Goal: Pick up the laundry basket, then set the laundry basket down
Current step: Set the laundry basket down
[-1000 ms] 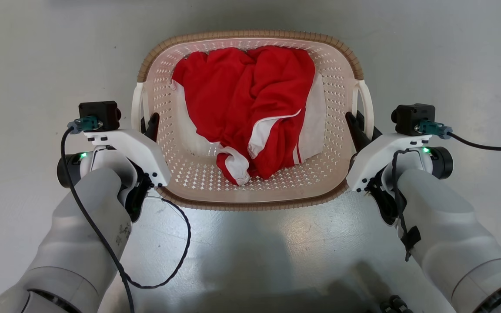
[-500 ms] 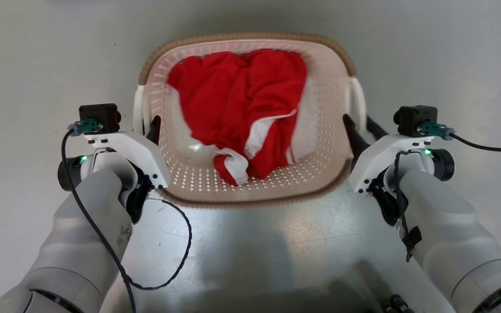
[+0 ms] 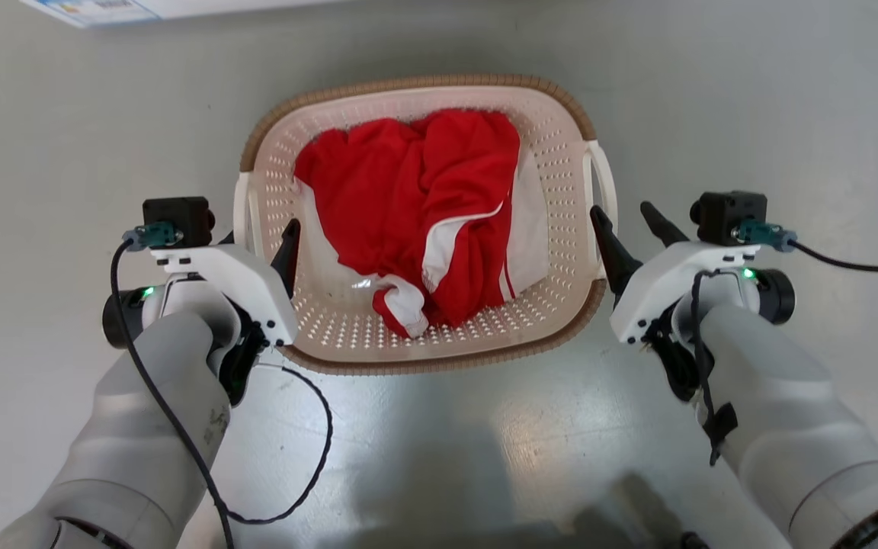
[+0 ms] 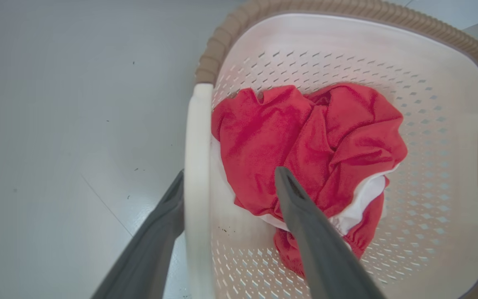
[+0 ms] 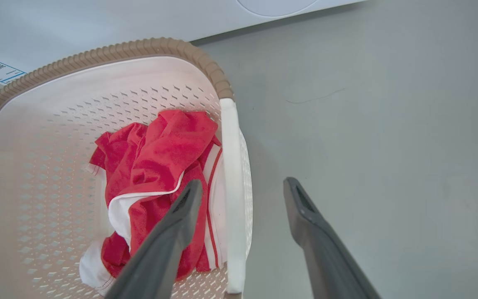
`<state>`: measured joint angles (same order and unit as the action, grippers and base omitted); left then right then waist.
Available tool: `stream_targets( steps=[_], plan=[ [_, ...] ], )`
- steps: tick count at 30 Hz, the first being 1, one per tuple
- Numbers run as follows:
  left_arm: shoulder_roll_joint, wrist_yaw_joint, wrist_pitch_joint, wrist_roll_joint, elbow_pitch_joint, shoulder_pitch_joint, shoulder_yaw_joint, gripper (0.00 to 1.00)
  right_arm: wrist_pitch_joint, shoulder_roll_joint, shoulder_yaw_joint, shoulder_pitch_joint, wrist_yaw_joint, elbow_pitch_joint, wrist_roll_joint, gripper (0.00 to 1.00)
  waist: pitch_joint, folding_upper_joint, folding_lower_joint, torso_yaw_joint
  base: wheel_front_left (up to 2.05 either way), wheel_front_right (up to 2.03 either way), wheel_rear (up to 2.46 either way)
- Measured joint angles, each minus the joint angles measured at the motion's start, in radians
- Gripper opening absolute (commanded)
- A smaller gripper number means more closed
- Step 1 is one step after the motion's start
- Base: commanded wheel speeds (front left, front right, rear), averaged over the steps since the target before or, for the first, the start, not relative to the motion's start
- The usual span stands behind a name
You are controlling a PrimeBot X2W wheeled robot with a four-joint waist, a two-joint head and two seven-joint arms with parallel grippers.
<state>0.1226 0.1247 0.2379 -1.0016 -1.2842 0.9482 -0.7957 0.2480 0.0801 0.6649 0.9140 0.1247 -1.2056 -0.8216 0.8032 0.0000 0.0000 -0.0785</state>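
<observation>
Grey floor (image 3: 439,442) carries the basket (image 3: 408,82), red clothing (image 3: 408,198) inside. Wide open, the left gripper (image 4: 228,172) straddles the left handle (image 4: 197,166); the right gripper (image 3: 620,207), equally open, straddles the right handle (image 5: 230,187).

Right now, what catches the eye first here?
A red-and-white garment lies heaped in the cream basket, at the centre of the head view. The left jaws straddle the left handle and the right jaws the right handle, both open.
</observation>
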Motion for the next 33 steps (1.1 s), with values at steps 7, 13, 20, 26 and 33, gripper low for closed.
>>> stream_targets(
  steps=[7, 13, 20, 26, 33],
  plan=[
    [0.020, 0.000, 0.010, 0.011, -0.001, -0.056, 0.004, 1.00, 0.000, -0.002, -0.009, -0.062, 0.000, 0.039, 0.000, 1.00, -0.102, 0.0000, 0.0000, -0.006, 0.00, 0.00, 0.00],
    [0.051, -0.002, 0.013, 0.056, 0.093, -0.143, 0.074, 1.00, 0.000, 0.030, -0.019, -0.150, 0.000, 0.111, 0.025, 1.00, -0.238, 0.0000, 0.0000, -0.013, 0.00, 0.00, 0.00],
    [0.076, -0.026, 0.013, 0.177, 0.266, -0.345, 0.218, 1.00, 0.000, 0.069, -0.120, -0.316, 0.000, 0.235, 0.121, 1.00, -0.430, 0.0000, 0.0000, -0.021, 0.00, 0.00, 0.00],
    [0.072, -0.038, 0.013, 0.315, 0.458, -0.547, 0.377, 1.00, 0.000, 0.078, -0.260, -0.478, 0.000, 0.375, 0.256, 1.00, -0.595, 0.0000, 0.0000, -0.028, 0.00, 0.00, 0.00],
    [0.041, -0.044, 0.013, 0.466, 0.646, -0.729, 0.526, 1.00, 0.000, 0.075, -0.442, -0.660, 0.000, 0.569, 0.427, 1.00, -0.747, 0.0001, 0.0000, -0.023, 0.00, 0.00, 0.00]
  ],
)
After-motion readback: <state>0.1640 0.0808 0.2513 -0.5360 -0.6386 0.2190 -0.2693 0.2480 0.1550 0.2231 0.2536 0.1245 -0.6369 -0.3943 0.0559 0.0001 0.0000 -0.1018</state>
